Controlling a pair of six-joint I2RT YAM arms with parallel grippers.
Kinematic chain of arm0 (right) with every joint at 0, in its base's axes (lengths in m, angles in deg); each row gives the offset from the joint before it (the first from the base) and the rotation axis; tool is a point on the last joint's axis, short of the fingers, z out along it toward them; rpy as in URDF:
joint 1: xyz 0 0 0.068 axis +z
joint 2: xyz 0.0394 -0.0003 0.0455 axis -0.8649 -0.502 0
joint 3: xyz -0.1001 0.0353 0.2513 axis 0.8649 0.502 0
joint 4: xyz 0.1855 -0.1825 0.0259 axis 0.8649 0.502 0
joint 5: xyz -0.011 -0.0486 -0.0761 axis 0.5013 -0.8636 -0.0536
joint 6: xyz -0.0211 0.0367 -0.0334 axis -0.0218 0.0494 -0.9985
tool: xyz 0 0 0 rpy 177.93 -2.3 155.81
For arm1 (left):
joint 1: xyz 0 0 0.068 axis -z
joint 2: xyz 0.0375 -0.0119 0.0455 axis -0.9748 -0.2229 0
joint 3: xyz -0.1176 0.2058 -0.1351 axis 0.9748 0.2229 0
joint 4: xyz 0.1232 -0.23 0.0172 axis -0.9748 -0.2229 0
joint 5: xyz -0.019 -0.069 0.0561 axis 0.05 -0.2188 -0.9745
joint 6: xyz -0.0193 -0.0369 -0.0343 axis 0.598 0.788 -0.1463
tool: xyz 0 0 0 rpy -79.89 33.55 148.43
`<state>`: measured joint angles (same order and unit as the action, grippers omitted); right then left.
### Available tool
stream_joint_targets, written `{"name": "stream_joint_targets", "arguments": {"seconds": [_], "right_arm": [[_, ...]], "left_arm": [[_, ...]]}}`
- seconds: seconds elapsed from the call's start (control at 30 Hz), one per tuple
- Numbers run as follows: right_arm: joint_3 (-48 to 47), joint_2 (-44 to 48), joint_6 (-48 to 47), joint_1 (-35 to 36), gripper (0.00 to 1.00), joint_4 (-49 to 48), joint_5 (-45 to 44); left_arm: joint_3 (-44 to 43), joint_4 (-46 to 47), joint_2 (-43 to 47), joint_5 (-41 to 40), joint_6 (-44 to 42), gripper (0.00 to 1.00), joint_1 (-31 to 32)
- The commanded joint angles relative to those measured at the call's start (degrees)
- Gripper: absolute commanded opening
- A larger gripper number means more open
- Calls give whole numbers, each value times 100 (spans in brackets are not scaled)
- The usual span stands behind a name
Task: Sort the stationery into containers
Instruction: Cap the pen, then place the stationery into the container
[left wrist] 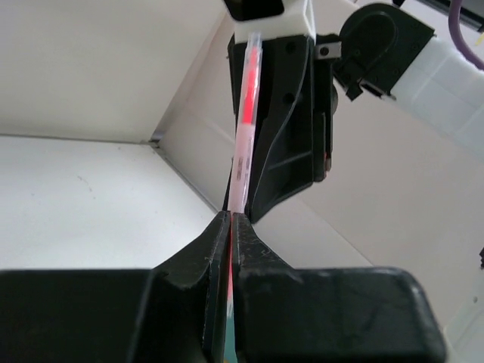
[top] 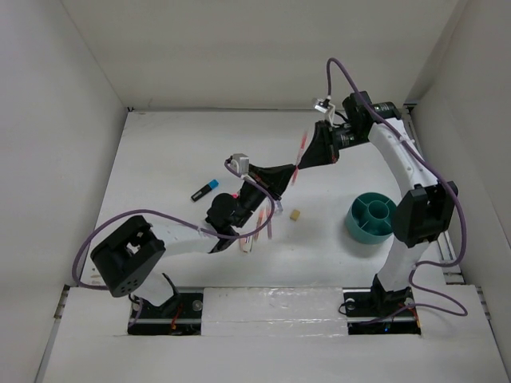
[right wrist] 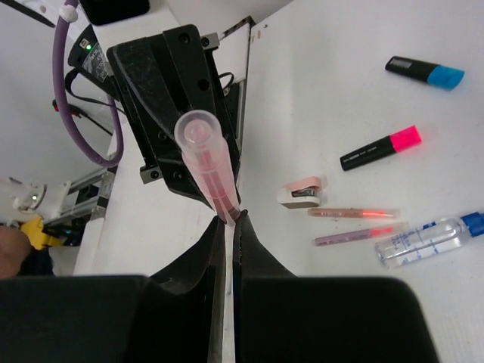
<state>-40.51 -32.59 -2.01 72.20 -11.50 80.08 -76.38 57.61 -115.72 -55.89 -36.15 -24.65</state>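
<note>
A thin pink-orange pen hangs in the air above the middle of the table, held near its middle by both grippers. My left gripper is shut near its middle, and the pen runs up from the left gripper to the right gripper's black body. My right gripper is shut near the middle too; the pen sticks out of the right gripper toward the camera. The teal organiser cup stands at the right, beside the right arm.
On the table lie a blue-capped highlighter, a pink-capped highlighter, a pinkish stapler, two thin pens, a clear blue-capped bottle and a tan eraser cube. White walls enclose the table.
</note>
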Motion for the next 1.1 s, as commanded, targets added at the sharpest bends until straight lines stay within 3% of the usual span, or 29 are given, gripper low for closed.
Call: {"name": "stream_joint_targets", "arguments": {"seconds": [0.0, 0.43, 0.67, 1.07], "right_arm": [[-347, -140, -981, -108, 0, 550, 975], [-294, -35, -1104, -109, 0, 550, 870], [-294, 18, -1262, -109, 0, 550, 712], [-645, -35, -1148, -802, 0, 550, 448]], "left_arm": [[227, 597, 285, 92, -106, 0, 115], [351, 536, 681, -154, -352, 0, 115], [404, 105, 1032, -153, -528, 0, 115], [668, -1035, 1709, -373, -642, 0, 115]]}}
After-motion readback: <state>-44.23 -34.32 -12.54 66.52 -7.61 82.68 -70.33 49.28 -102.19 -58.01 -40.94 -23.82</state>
